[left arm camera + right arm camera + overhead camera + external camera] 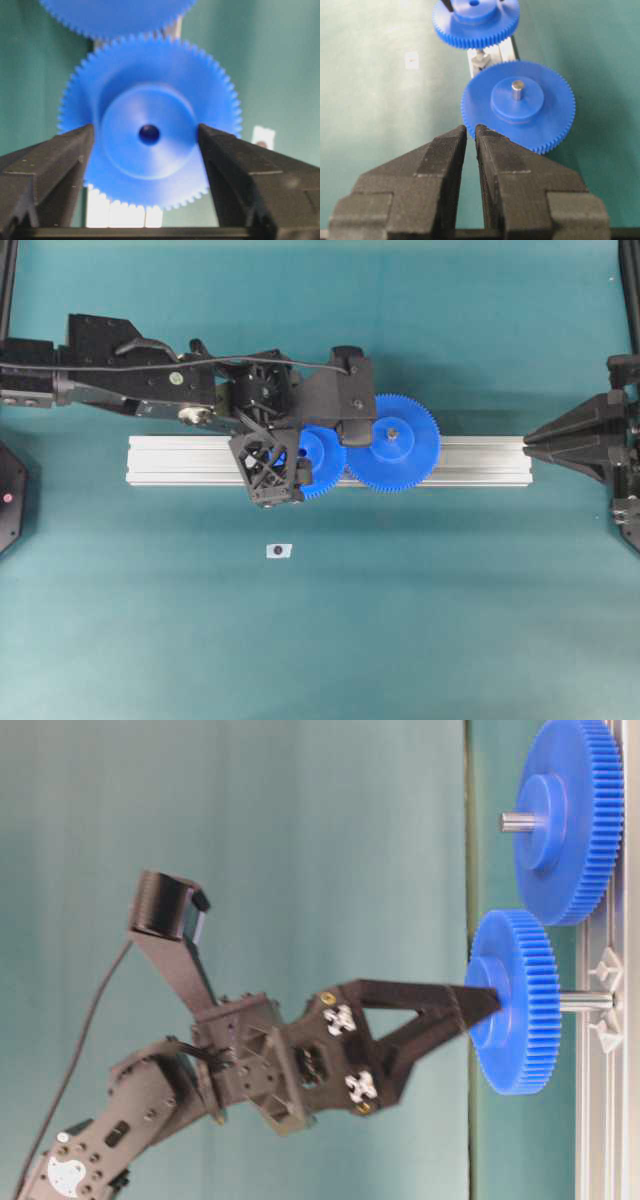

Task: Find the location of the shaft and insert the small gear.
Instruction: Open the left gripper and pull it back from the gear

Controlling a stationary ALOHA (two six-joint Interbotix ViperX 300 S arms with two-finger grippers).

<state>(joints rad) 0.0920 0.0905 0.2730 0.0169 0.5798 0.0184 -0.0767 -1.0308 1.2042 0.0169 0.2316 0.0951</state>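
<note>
Teal table, aluminium rail (480,460) across the middle, your left arm stretched over it.

Your left gripper (149,150) points down at the small gear (150,125), fingers spread on both sides of its hub with a visible gap, holding nothing. This gear sits on the shaft (585,1002), beside the larger gear (393,442). Your right gripper (470,131) waits nearly closed, empty.

Left gripper (148,150) fingers spread, right gripper (470,131) fingers nearly together
</note>
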